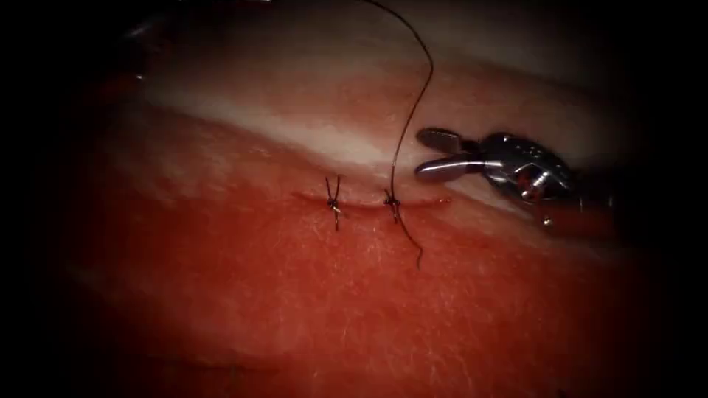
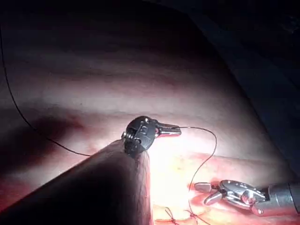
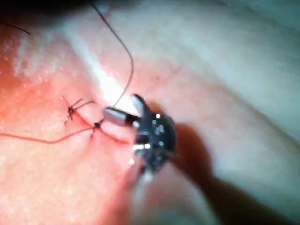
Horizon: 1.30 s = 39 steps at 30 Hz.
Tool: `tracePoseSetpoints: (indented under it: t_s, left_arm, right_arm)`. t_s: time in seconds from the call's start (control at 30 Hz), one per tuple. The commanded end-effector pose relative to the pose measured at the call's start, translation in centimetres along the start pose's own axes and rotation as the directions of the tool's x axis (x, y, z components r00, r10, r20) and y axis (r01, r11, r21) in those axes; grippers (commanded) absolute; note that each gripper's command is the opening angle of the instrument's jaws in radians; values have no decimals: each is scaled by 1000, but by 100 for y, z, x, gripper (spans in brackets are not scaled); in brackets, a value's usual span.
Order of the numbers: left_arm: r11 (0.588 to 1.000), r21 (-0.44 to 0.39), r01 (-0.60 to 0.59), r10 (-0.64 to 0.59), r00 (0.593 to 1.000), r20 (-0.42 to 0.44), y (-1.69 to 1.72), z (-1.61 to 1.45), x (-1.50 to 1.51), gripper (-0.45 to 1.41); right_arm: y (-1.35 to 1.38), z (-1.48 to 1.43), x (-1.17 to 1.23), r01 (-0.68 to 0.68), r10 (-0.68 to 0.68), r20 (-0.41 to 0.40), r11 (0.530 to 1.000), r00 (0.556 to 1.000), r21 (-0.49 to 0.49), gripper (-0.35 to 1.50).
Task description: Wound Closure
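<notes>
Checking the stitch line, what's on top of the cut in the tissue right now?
Two knots sit on the cut: a trimmed knot and a second knot with thread rising from it. Nothing covers the cut; the right tool hangs open beside it.

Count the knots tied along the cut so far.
2. One knot with short trimmed ends sits at the cut's left end; the second knot, to its right, has thread rising from it and a tail below.

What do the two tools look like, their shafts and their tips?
The right tool has shiny silver metal jaws, short and blunt, on a rounded metal wrist with small pins and a reddish glint. The left tool has a dark round wrist, slim silvery jaws and a thick, smooth dark shaft.
</notes>
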Motion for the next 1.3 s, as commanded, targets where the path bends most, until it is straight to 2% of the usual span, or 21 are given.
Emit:
tracePoseSetpoints:
  t_s: [0.03, 0.33, 0.67, 1.03, 1.3]
  left_arm:
    - [1000, 2, -4, 4, 1000, -8, -8, 5, 2, -45]
    - [1000, 20, -13, 14, 999, -50, -16, 9, 36, -45]
    - [1000, 19, -15, 16, 997, -77, -18, 10, 58, -45]
    - [1000, 7, -16, 17, 996, -86, -16, 10, 66, -45]
    - [1000, -4, -16, 16, 995, -101, -10, 10, 71, -45]
  right_arm:
    - [-6, 10, -1, 3, -3, 3, 1000, 1000, 3, 118]
    - [-13, 24, 1, -35, 35, -1, 999, 999, 18, 131]
    - [-11, 43, -1, -85, 85, -5, 996, 996, 35, 133]
    - [-17, 72, -13, -86, 87, -6, 994, 996, 68, 133]
    - [-14, 77, -18, -80, 81, -2, 995, 997, 65, 133]
